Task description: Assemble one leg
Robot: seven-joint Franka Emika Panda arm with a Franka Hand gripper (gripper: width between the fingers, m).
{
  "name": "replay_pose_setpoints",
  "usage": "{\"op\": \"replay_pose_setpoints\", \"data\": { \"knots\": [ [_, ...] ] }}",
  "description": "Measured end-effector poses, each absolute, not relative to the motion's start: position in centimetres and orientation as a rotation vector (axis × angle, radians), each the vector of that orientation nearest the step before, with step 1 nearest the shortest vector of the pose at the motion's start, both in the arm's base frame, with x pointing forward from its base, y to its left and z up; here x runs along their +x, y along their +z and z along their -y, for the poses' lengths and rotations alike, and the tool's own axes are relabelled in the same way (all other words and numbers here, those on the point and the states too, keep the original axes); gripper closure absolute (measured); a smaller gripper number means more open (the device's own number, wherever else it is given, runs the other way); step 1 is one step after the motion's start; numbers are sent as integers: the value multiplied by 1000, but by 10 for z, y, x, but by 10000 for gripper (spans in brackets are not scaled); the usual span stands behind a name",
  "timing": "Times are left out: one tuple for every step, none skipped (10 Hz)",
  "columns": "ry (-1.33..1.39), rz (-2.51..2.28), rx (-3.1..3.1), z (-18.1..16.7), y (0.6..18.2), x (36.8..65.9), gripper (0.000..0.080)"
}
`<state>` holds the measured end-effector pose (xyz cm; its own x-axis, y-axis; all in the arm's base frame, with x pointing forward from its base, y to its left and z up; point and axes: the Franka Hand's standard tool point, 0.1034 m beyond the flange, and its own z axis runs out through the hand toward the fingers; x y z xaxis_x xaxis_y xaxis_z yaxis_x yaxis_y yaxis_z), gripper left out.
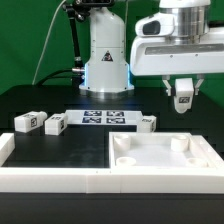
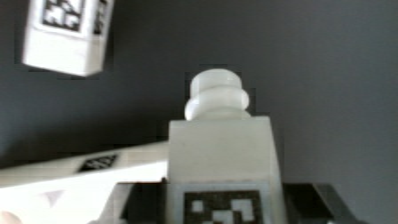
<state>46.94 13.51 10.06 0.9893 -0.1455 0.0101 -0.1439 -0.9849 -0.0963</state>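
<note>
The black desk (image 1: 60,145) carries everything. Largest on it is the flat white tray-shaped plastic piece (image 1: 160,168) at the near right, with round sockets in its corners. Its far-right socket (image 1: 181,144) looks the closest to what the arm carries. Beyond the tray, at the middle, lies the thin white marker board (image 1: 105,118). Three spare posts rest on the desk: a first white square post (image 1: 27,122) at the far left, a second white post (image 1: 55,123) just right of it, and a third white post (image 1: 148,121) just right of the marker board.

The two-finger gripper (image 1: 183,92) hangs at the right, above the tray's far edge, its jaws clamped on the white plastic square-sided leg (image 1: 184,102) – held in the air, clear of desk and tray. The wrist view shows the leg (image 2: 226,150) straight in the grip, a tag on the near face, and its rounded stud (image 2: 217,95) pointing away from the jaws, down toward the desk.

To seat it well, I would centre the stud over the socket before descending, keep the leg upright, go down slowly – a tilted or off-centre stud would likely catch the rim – and let go only once it sits firm
</note>
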Motion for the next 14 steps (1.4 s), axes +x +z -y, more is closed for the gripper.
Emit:
{"op": "replay_pose_setpoints", "data": {
  "knots": [
    [-155, -227, -3019, -140, 101, 469, 512],
    [-295, -215, -2990, -145, 101, 470, 512],
    [-408, -161, -2971, -149, 100, 475, 512],
    [-486, -122, -2960, -147, 102, 483, 512],
    [-645, -87, -2916, -152, 110, 493, 512],
    [-664, -18, -2925, -154, 110, 494, 512],
    [-659, 26, -2933, -156, 116, 502, 512],
    [-668, 2, -2929, -155, 115, 502, 512],
    [-662, 4, -2931, -154, 113, 501, 512],
    [-663, 6, -2932, -154, 113, 501, 512],
    [-663, 7, -2932, -154, 113, 501, 512],
    [-665, 21, -2935, -153, 113, 502, 512],
    [-664, 118, -2963, -142, 114, 513, 512],
    [-686, 157, -2976, -132, 114, 528, 512]
  ]
}}
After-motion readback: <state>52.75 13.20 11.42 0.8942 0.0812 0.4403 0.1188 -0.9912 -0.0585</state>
